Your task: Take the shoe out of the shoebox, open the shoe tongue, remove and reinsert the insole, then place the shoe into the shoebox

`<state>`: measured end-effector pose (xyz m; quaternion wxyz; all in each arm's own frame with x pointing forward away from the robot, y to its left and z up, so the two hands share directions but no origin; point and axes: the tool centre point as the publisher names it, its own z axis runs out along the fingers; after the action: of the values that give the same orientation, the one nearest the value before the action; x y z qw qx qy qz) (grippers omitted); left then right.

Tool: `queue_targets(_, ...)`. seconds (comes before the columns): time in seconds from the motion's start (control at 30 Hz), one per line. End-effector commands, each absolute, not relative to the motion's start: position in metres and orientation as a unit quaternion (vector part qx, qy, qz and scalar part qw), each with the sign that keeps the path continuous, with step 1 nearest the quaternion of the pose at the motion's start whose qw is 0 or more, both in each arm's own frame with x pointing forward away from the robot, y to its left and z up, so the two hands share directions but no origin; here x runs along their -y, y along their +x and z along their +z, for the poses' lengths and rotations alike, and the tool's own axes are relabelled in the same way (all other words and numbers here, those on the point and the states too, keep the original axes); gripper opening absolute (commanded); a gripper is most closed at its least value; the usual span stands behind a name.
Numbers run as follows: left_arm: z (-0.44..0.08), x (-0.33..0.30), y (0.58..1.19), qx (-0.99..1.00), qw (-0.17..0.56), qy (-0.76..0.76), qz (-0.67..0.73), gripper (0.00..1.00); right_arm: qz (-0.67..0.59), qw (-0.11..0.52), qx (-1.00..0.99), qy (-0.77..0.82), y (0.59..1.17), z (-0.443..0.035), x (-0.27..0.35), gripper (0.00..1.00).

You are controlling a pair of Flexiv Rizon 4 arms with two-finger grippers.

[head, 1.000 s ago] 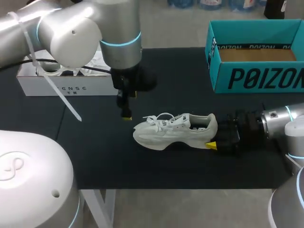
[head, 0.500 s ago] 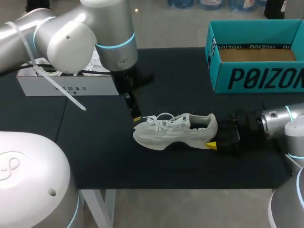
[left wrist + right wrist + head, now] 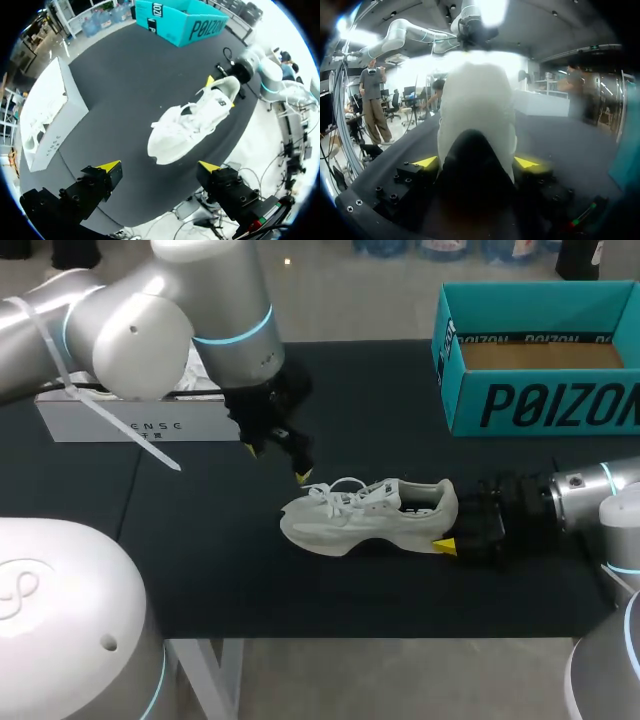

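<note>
One white shoe [image 3: 365, 515] sits mid-frame, its heel clamped by the right gripper [image 3: 452, 528]; the left gripper [image 3: 277, 463] hangs spread wide by the laces [image 3: 335, 490]. Probably light, soft-topped, stiff-soled: best pinched just behind them.

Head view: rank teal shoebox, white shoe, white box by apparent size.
1. teal shoebox, largest even though cropped.
2-3. white shoe and white box look about alike; the left arm covers part of the box, so no ranking.

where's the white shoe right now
In the head view the shoe sits mid-table, heel in the right gripper, left gripper open just beside its laces.
</note>
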<state>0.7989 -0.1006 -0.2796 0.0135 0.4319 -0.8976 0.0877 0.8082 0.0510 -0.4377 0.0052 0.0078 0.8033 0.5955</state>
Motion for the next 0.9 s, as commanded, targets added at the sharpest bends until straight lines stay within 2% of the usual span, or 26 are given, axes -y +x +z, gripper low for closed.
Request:
queue_targets(0.03, -0.288, 0.119, 0.785, 0.693, -0.023, 0.711, 0.120, 1.00, 0.595, 0.005, -0.804, 0.008, 0.808, -0.443, -0.054, 0.00)
queue_targets(0.33, -0.296, 0.166, 0.783, 0.682, -0.008, 0.725, 0.096, 1.00, 0.595, 0.005, -0.804, 0.008, 0.808, -0.443, -0.054, 0.00)
queue_targets(0.53, -0.298, 0.188, 0.795, 0.692, 0.036, 0.718, 0.061, 1.00, 0.595, 0.005, -0.804, 0.008, 0.808, -0.443, -0.054, 0.00)
queue_targets(0.9, -0.301, 0.224, 0.795, 0.755, 0.022, 0.655, 0.001, 1.00, 0.595, 0.005, -0.804, 0.008, 0.808, -0.443, -0.054, 0.00)
